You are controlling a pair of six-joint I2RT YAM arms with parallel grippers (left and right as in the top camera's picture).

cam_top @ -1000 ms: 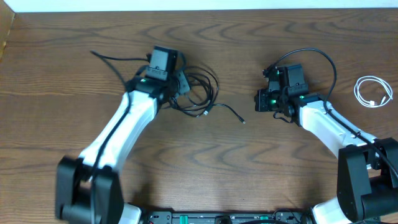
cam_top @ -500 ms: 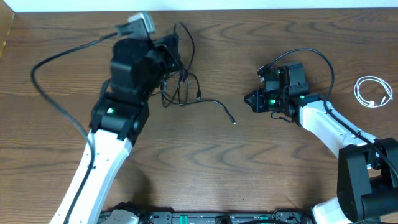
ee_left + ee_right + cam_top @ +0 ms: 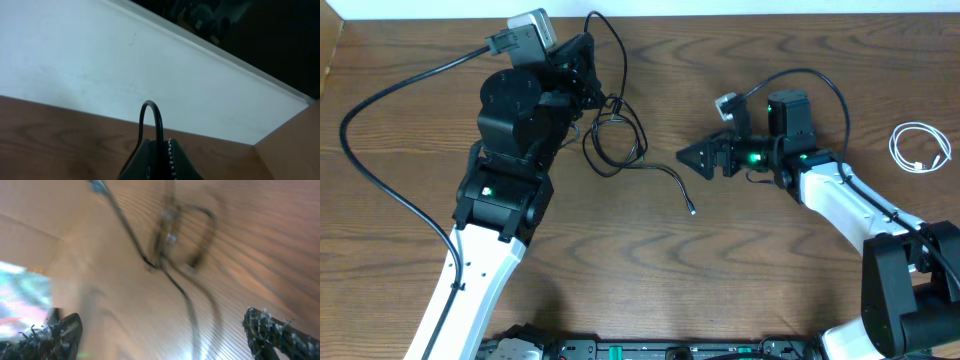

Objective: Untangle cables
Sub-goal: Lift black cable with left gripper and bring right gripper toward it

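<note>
Black cable pinched in left tool, right tool gaping

A dark brown wood-grain table fills the overhead view, with a plain white wall along the table's far edge.

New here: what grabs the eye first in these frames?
The left claw, shut on a loop of black cable, with the black tangle trailing from it near the far edge. The right claw faces it, wide open and empty. A white cable lies coiled alone at the far right.
</note>
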